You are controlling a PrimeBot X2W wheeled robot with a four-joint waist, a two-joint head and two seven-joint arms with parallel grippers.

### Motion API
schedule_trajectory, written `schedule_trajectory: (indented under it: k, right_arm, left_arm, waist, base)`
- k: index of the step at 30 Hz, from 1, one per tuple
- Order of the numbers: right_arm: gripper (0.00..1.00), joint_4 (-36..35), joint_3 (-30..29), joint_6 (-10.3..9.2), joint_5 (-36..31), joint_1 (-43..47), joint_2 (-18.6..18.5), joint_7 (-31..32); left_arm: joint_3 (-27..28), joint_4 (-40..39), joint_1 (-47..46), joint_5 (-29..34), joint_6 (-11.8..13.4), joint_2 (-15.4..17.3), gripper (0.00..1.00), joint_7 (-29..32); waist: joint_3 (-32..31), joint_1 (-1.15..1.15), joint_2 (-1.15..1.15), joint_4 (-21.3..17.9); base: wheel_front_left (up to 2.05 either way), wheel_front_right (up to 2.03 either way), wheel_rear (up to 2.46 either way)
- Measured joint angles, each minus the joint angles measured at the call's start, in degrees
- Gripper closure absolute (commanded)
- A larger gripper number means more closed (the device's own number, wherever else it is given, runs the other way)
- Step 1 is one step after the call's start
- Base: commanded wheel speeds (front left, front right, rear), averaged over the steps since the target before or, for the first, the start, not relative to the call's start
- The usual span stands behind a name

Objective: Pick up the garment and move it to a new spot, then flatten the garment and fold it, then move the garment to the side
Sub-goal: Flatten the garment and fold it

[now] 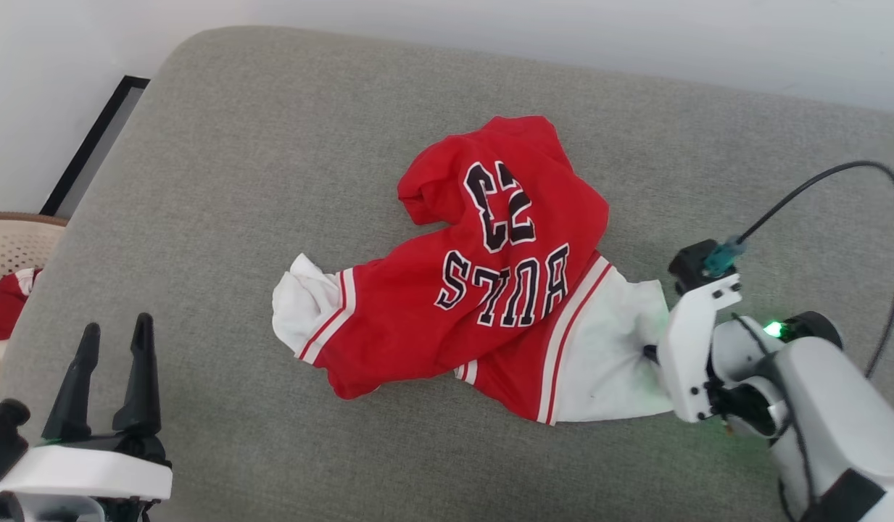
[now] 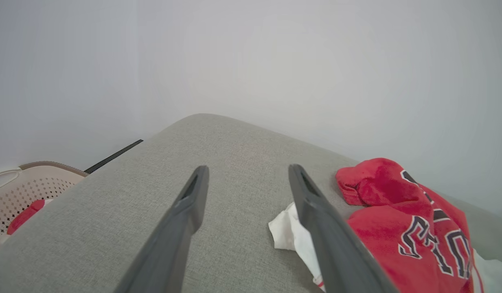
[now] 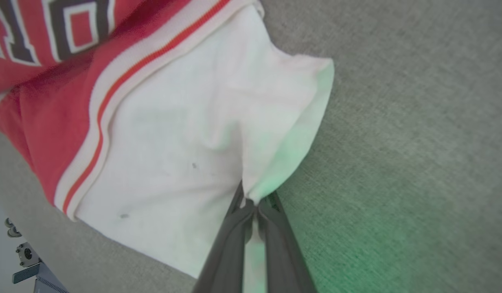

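Note:
The garment (image 1: 490,283), a red jersey with white sleeves and black "BULLS 23" lettering, lies crumpled in the middle of a grey cushion (image 1: 236,181). My right gripper (image 1: 651,353) is at its right white sleeve (image 3: 185,142), shut, with a fold of the sleeve's edge pinched between the fingertips (image 3: 251,205). My left gripper (image 1: 113,341) stands open near the cushion's front left, well apart from the garment (image 2: 401,219); in the left wrist view its fingers (image 2: 189,203) are spread with bare cushion between them.
A beige perforated basket (image 1: 11,246) with red cloth inside stands off the cushion's left edge. A pale wall runs behind. A black cable (image 1: 853,188) loops above my right wrist. Bare cushion lies left of and behind the garment.

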Motion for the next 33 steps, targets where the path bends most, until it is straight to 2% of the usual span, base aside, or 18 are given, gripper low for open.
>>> schedule_trajectory:
  k: [7,13,17,20,21,22,23,29,33]
  right_arm:
    - [1.0,-4.6,-3.8,-0.05,2.1,-0.1,-6.4,4.4]
    - [1.0,-6.9,-11.6,-0.05,1.0,0.9,-10.5,8.5]
    - [1.0,-6.0,-17.5,-0.05,-1.4,2.6,-10.2,9.9]
    - [1.0,-4.5,-20.3,-0.05,-3.0,3.0,-8.3,8.9]
    - [0.71,-3.8,-20.8,-0.05,-3.7,3.0,-7.5,8.2]
    - [0.54,-3.2,-21.4,-0.05,-4.5,2.9,-6.7,7.3]
    - [0.0,-2.8,-21.5,-0.05,-5.5,2.9,-6.2,6.7]
    - [0.0,-3.1,-21.7,-0.05,-7.2,2.1,-3.3,2.2]
    - [0.0,-6.6,-21.6,-0.05,-8.2,2.2,-1.6,-1.8]
  left_arm:
    - [3.2,-0.4,1.3,1.4,-1.0,-1.9,0.0,0.0]
    - [3.4,-1.2,1.7,1.7,-1.3,-1.9,0.0,0.0]
    - [1.7,-2.0,2.0,1.0,-1.3,-1.1,0.0,0.0]
    - [0.3,-1.4,2.1,0.5,-1.3,-0.1,0.0,0.0]
    - [-0.4,-1.0,2.0,0.0,-1.3,0.4,0.0,0.0]
    - [-1.1,-0.4,2.0,-0.2,-1.3,0.8,0.0,0.2]
    - [-1.9,0.1,1.8,-0.7,-1.3,1.4,0.0,1.2]
    - [-5.1,1.1,-0.4,-2.3,-1.3,4.1,0.0,6.1]
    - [-7.0,2.2,-1.5,-2.9,-1.3,5.1,0.0,10.9]
  waist:
    - [-0.1,0.0,0.0,-1.6]
    - [-0.1,0.0,0.0,-2.9]
    - [0.2,0.0,0.0,-3.4]
    - [0.4,0.0,0.0,-3.9]
    - [0.5,0.0,0.0,-4.1]
    - [0.6,0.0,0.0,-4.3]
    - [0.6,0.0,0.0,-4.5]
    - [0.4,0.0,0.0,-6.3]
    - [0.1,0.0,0.0,-8.4]
  base:
    - [0.0,0.0,0.0]
    - [0.0,0.0,0.0]
    - [0.0,0.0,0.0]
    - [0.0,0.0,0.0]
    - [0.0,0.0,0.0]
    - [0.0,0.0,0.0]
    - [0.0,0.0,0.0]
    - [0.0,0.0,0.0]
    - [0.0,0.0,0.0]
